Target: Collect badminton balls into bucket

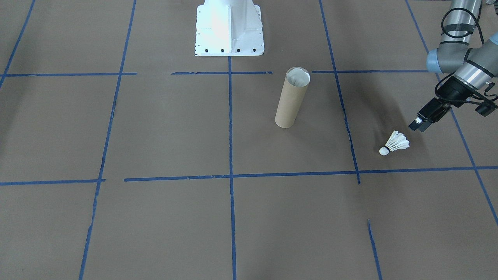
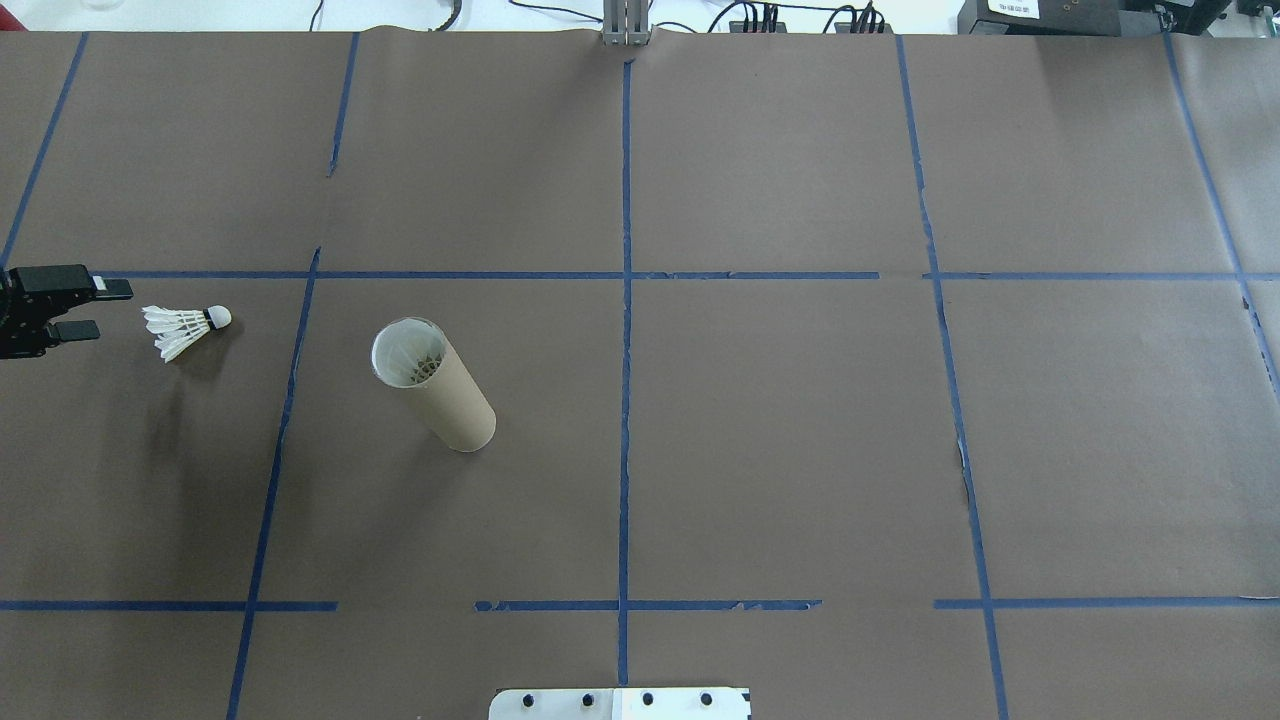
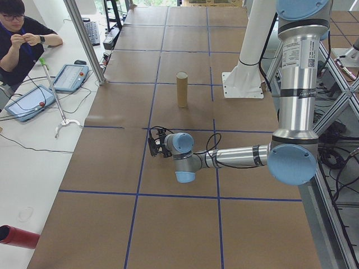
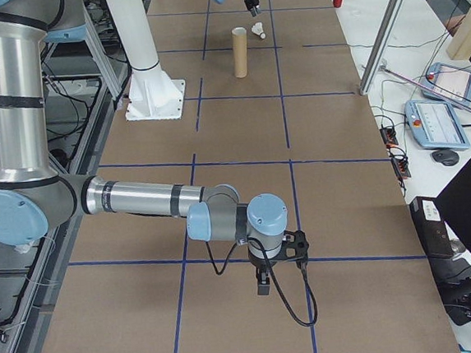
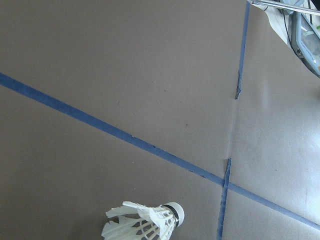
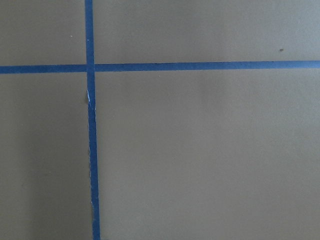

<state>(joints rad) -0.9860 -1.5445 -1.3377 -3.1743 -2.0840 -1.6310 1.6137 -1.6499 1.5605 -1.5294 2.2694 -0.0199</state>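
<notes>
A white feather shuttlecock (image 1: 395,143) (image 2: 187,328) lies on its side on the brown table, cork tip toward the tube. The brown cardboard tube (image 1: 291,99) (image 2: 435,385) stands upright near the middle, and pale feather-like shapes show inside its mouth. My left gripper (image 2: 105,310) (image 1: 417,125) hovers just beyond the shuttlecock's feather end, open and holding nothing. The left wrist view catches the shuttlecock (image 5: 147,222) at its bottom edge. My right gripper (image 4: 263,285) hangs low over bare table far from both, seen only in the exterior right view, and holds nothing.
The white pedestal base (image 1: 229,27) (image 2: 620,703) stands at the robot's side of the table. Blue tape lines (image 2: 626,300) grid the brown surface. A person (image 3: 22,33) sits at a side table with tablets. A red cylinder (image 3: 17,236) lies on that side table.
</notes>
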